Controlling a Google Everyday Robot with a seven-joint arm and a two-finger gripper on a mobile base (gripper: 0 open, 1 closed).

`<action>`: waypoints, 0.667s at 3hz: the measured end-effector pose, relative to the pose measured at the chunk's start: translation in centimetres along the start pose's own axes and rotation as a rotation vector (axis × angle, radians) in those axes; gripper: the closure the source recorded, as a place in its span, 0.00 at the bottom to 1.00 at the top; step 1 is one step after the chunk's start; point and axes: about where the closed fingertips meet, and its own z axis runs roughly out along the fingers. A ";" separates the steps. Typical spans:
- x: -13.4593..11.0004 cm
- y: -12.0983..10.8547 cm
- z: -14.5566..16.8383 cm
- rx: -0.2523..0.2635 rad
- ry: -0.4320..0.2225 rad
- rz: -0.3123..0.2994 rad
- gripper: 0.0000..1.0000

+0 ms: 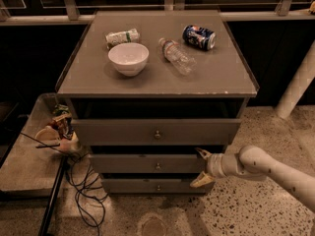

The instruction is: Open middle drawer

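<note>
**Grey three-drawer cabinet, with robot claw at the middle drawer's right end**

Item 1. Gripper (201, 167): a two-finger claw on a pale, cream-coloured arm (275, 171) that enters from the lower right. Its tan fingers (199, 182) are spread wide, one above the other, and hold nothing. The claw stands at the right end of the middle drawer; whether either tip touches the wood cannot be told.

Item 2. The middle drawer (128, 164): a low, wide, grey wooden front with one small round knob (157, 166), directly left of the claw. How far out it stands cannot be told.

Item 3. The taller, widest grey drawer front (113, 132), just above and left of the claw, with its own round knob.

Item 4. The smallest, narrowest grey drawer front (128, 186), just below and left of the claw.

Item 5. The flat grey cabinet top (221, 77), well above the claw, bearing:
- a white round bowl (128, 58), upright, up and far left;
- a clear plastic bottle (177, 56), lying on its side, right of the bowl, label unreadable;
- a blue drinks can (199, 37), lying on its side, straight up from the claw at the back, with white and red marking and no legible lettering;
- a crumpled white packet with a green band (122, 36), behind the bowl, print unreadable.

Item 6. A low grey side table (24, 166), far left of the claw, carrying small mixed clutter (59, 129).

Item 7. A black cable (86, 191), looped on the speckled floor (246, 210), down and left of the claw.

Item 8. A white post (298, 82), up and right of the claw.
</note>
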 end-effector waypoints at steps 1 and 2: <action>0.0 0.0 0.0 0.000 0.000 0.000 0.41; 0.0 0.0 0.0 0.000 0.000 0.000 0.66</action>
